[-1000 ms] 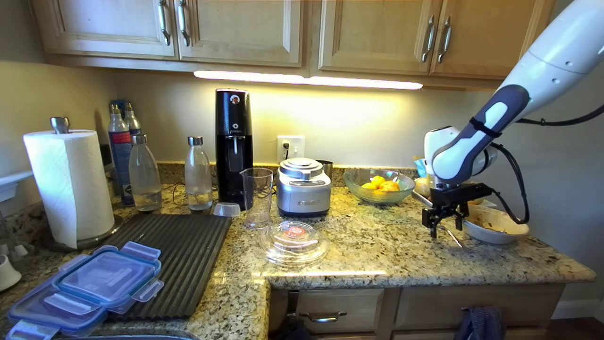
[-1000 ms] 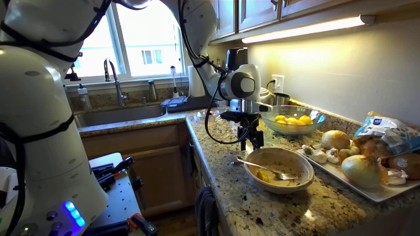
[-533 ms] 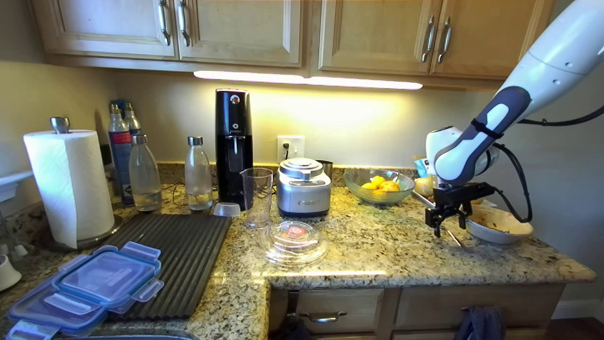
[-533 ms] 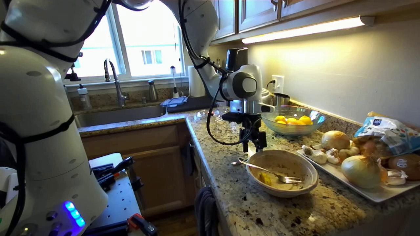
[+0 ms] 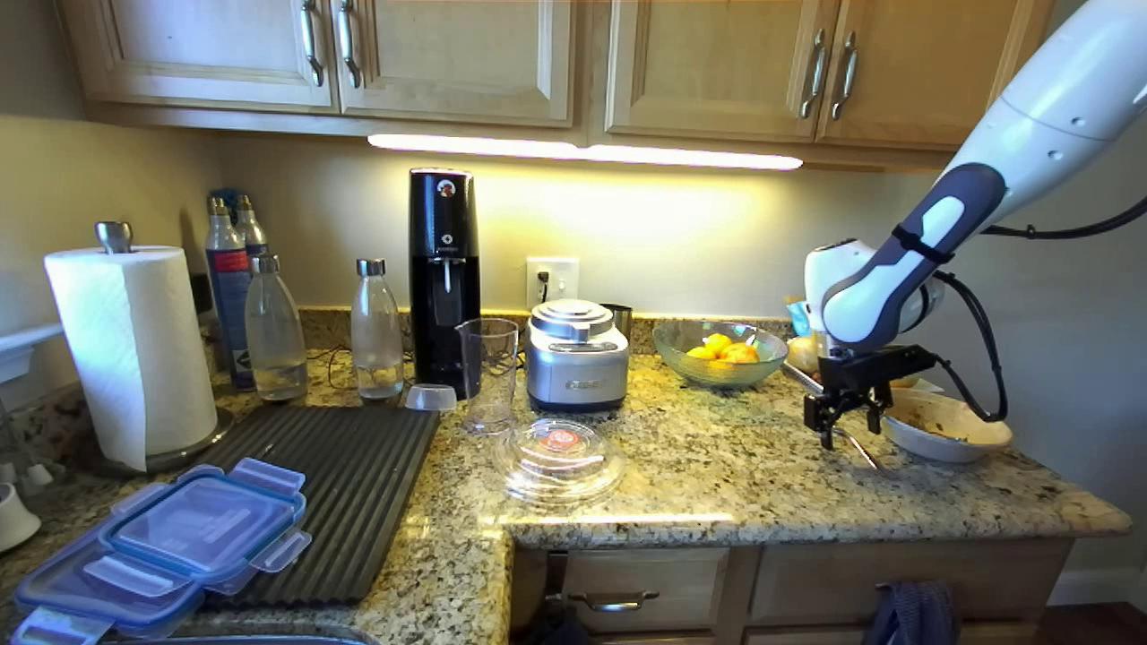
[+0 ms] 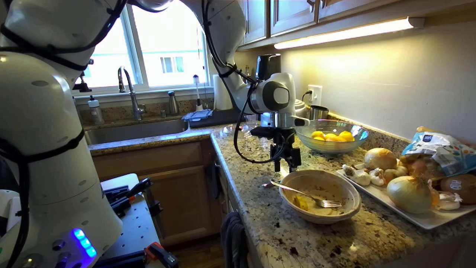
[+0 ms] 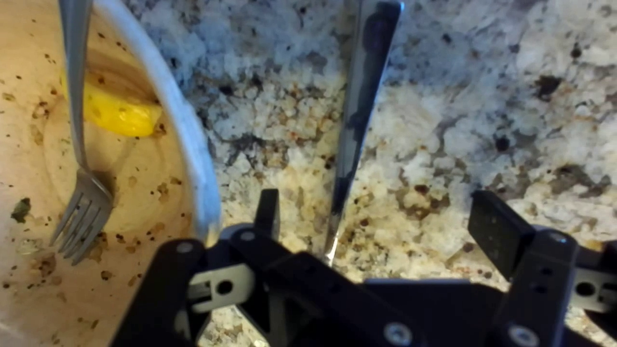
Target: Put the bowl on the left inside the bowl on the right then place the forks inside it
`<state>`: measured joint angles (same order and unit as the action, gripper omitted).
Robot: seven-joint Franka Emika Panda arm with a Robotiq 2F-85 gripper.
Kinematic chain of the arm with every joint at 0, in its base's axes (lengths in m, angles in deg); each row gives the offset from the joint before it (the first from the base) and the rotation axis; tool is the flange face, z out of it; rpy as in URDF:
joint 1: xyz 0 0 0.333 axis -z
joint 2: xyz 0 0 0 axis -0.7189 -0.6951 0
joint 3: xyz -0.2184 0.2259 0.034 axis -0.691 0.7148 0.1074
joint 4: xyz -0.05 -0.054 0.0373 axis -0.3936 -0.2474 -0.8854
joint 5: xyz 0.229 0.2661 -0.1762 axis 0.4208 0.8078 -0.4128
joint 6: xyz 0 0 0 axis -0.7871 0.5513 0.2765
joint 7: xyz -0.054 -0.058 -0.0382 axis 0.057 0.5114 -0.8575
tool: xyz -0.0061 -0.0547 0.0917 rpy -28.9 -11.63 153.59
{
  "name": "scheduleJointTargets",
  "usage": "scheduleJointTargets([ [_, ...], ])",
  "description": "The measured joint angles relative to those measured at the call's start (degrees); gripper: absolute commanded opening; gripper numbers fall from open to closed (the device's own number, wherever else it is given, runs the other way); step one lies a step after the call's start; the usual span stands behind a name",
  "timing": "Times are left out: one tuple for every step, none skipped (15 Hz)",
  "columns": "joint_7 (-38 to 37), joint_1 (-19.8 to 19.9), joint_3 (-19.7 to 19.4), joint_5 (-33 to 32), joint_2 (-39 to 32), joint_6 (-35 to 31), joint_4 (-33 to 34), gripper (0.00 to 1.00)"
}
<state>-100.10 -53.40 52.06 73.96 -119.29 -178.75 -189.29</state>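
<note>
While the cream bowl (image 6: 336,186) stands on the granite countertop (image 6: 305,242) right of center, low in an exterior view, it holds brown-specked residue, a yellow piece of food (image 7: 123,118) and a fork (image 7: 78,130), tines inside and handle over the rim. Whether it is one bowl or two nested cannot be told. Just beside it on the stone lies a metal utensil handle (image 7: 354,130); what its other end is cannot be told. Over that spot hangs the gripper (image 7: 381,217), jaws spread wide, the handle showing between them in the wrist view.

The granite, mottled cream, brown and black, catches a bright streak near its front edge at the lower center of an exterior view. Toward the right edge of an exterior view, a white platter (image 6: 424,222) carries onions (image 6: 408,194) and garlic (image 6: 362,178), with a printed bag (image 6: 442,149) behind. Farther along the counter come a glass bowl (image 6: 331,147) of yellow citrus (image 6: 346,136), a silver food processor (image 5: 577,372) and a black soda maker (image 5: 444,224). At the lower left of an exterior view, blue-edged container lids (image 5: 206,528) rest on a ribbed dark mat (image 5: 358,484), near a paper towel roll (image 5: 130,358).

Pale wood cabinets (image 5: 466,54) line the top of an exterior view above a glowing light strip (image 5: 690,158). A bright window (image 6: 167,37) fills the upper left of an exterior view, above a steel sink (image 6: 137,133) and curved faucet (image 6: 131,89).
</note>
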Motion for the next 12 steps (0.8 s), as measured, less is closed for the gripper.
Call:
scheduleJointTargets([
  [0.0,0.0,0.0,0.0,-0.03,0.0,0.01,1.0],
  [0.0,0.0,0.0,0.0,-0.07,0.0,0.01,1.0],
  [0.0,0.0,0.0,0.0,-0.1,0.0,0.03,1.0],
  [0.0,0.0,0.02,0.04,-0.14,0.0,0.06,1.0],
  [0.0,0.01,0.05,0.16,-0.2,0.0,0.14,1.0],
  [0.0,0.03,0.13,0.35,-0.32,-0.04,0.27,1.0],
  [0.0,0.06,0.19,0.57,-0.53,-0.05,0.51,1.0],
  [0.0,0.12,0.26,1.04,-0.82,-0.05,0.87,1.0],
  [0.0,0.31,0.43,1.99,-1.15,-0.05,1.21,1.0],
  [0.0,0.64,0.67,3.11,-1.35,-0.05,1.51,1.0],
  [0.0,1.02,0.91,4.33,-1.42,-0.05,1.72,1.0],
  [0.01,1.48,1.17,5.54,-1.47,-0.05,1.85,1.0],
])
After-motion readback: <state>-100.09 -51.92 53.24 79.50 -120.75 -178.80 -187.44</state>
